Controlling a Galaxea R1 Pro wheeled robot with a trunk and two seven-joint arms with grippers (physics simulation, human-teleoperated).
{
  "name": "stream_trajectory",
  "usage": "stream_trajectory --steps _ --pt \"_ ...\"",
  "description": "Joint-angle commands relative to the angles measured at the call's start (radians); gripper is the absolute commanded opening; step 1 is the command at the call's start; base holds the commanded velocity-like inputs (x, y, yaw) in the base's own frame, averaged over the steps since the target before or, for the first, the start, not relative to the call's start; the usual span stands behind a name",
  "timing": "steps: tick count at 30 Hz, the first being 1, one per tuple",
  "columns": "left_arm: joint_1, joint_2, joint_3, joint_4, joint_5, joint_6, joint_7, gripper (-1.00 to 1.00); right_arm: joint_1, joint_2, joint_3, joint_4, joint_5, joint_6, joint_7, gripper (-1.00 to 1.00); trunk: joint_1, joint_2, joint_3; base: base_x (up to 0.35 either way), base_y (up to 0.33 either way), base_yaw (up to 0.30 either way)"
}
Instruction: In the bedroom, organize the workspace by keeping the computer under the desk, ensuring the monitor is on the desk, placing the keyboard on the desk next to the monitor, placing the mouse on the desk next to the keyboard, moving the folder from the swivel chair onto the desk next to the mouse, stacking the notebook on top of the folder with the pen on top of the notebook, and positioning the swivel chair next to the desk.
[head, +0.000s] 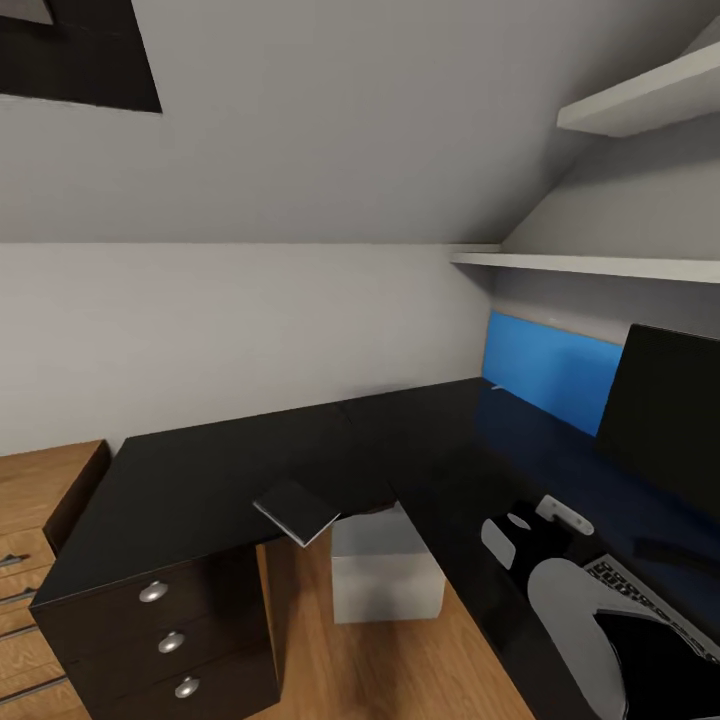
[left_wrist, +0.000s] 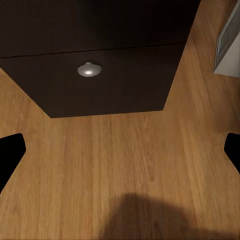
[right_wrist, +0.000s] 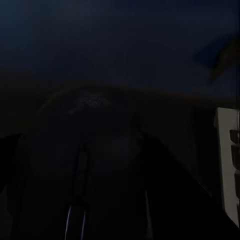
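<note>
Notebook (head: 297, 510) overhanging desk (head: 200, 480) edge

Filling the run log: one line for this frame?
notebook overhanging desk edge | computer under desk | monitor, keyboard on desk | left gripper open above floor | right gripper unclear

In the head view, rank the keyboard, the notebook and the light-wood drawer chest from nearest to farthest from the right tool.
From the right tool:
1. keyboard, just beside it on the right.
2. notebook, to the left, overhanging the desk edge.
3. light-wood drawer chest, far left, past the desk's end.
</note>
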Motion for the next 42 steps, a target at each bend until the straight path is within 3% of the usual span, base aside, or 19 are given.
stream_trajectory --steps 1,7,13,38,42 --pt "-0.001 0.001 -0.004 -0.001 0.010 -0.007 0.005 1.00 0.000 -0.003 -0.002 0.000 -0.008 -0.008 0.001 -1.00 0.000 -0.001 -0.001 0.006 0.000 0.000" --pt "-0.001 0.001 -0.004 -0.002 0.009 -0.007 0.006 1.00 -0.001 -0.035 -0.003 0.000 -0.010 -0.006 0.002 -1.00 0.000 -0.001 -0.001 0.001 0.000 0.000" --pt "-0.001 0.001 -0.004 -0.003 0.010 -0.007 0.007 1.00 -0.001 -0.043 -0.005 0.000 -0.012 -0.005 0.002 -1.00 0.000 -0.001 -0.001 0.000 0.000 0.000" --pt "-0.001 0.003 -0.003 -0.003 0.012 -0.007 0.008 1.00 -0.001 -0.045 -0.005 0.000 -0.011 -0.004 0.002 -1.00 0.096 -0.176 -0.079 0.000 0.000 0.000" --pt "-0.001 0.003 -0.003 -0.003 0.013 -0.007 0.007 1.00 -0.001 -0.045 -0.005 0.000 -0.012 -0.005 0.002 -1.00 0.096 -0.176 -0.079 0.000 0.000 0.000"
